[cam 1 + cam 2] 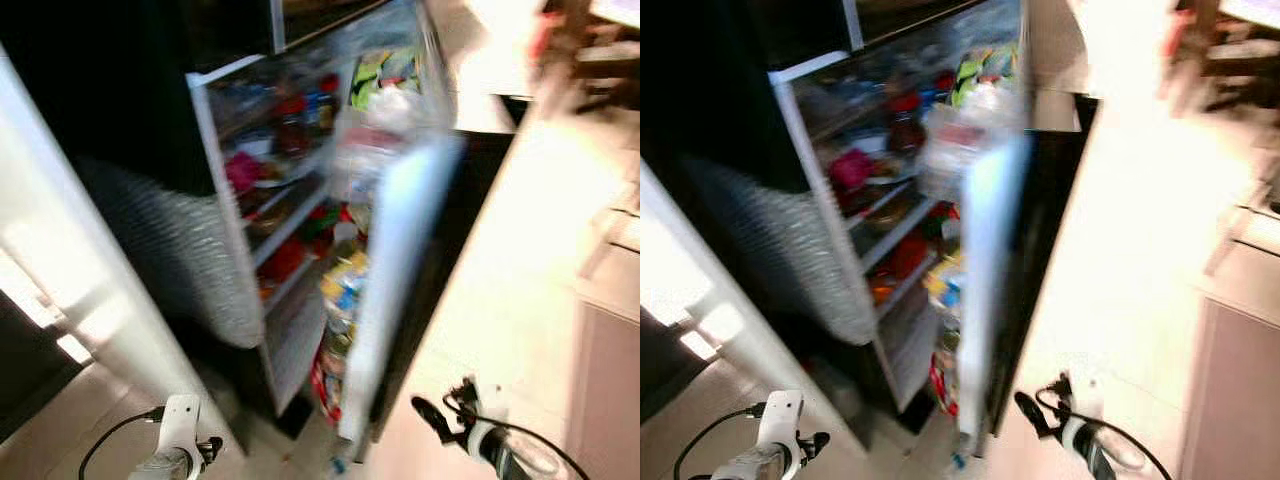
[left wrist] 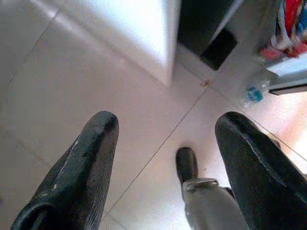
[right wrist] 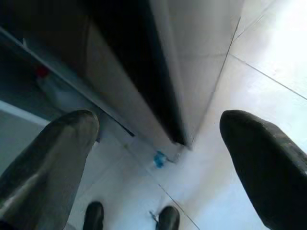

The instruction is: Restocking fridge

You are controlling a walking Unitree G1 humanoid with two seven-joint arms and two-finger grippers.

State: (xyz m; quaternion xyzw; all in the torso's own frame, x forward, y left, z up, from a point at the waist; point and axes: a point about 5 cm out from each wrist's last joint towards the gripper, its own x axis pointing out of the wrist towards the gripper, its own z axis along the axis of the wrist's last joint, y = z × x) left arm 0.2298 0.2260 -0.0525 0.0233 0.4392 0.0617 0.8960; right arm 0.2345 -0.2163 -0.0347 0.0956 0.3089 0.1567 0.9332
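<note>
Fridge [image 1: 300, 200] stands open, door [image 1: 395, 280] jutting outward, bottle [image 3: 159, 159] on floor below, both grippers' fingers [image 2: 81, 172] apart, empty.

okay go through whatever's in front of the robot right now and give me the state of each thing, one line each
Fridge door: open, its racks packed with food.
Fridge shelves: stocked with jars and containers.
Left tool: open, empty, hanging low over the floor tiles.
Right tool: open, empty, low beside the door's bottom corner.
Clear plastic bottle with a blue cap: lying on the floor under the door.
</note>
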